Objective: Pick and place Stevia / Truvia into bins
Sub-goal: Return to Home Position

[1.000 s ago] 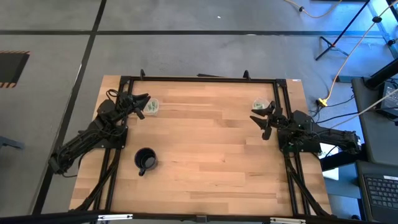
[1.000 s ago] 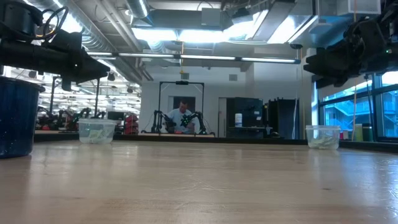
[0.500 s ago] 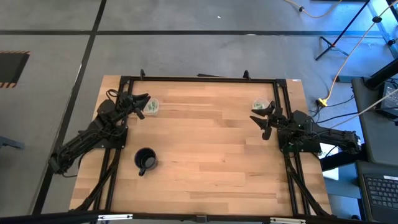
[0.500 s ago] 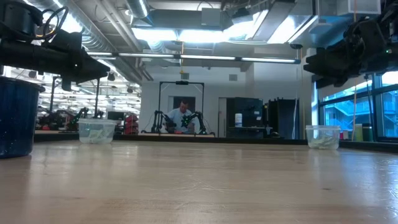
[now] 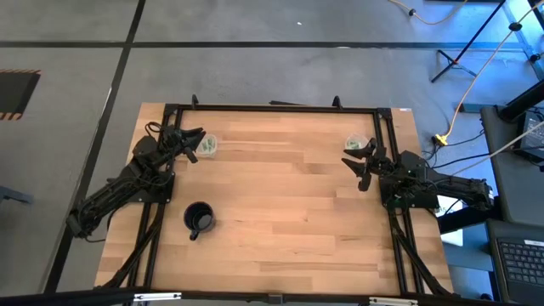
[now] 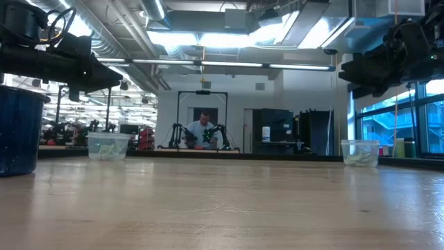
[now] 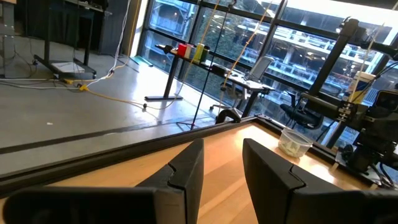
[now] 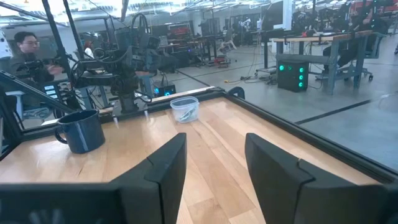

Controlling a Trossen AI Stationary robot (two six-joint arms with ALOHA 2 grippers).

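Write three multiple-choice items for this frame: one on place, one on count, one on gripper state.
1. The mug stands: A on the table's left side; B at the far right corner; C dead centre.
2. Clear cups in view: A one; B two; C four.
3. The left gripper and right gripper, raised at the sides, are: A open, empty; B shut on sachets; C inside cups.
Key: 1 A, the high view shows it left. 2 B, one at each far corner. 3 A, wrist views show them parted, empty.

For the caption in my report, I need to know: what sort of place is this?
Probably a robotics lab: a person at another arm rig beyond the table, exposed ceiling ducts, and rows of workbenches.
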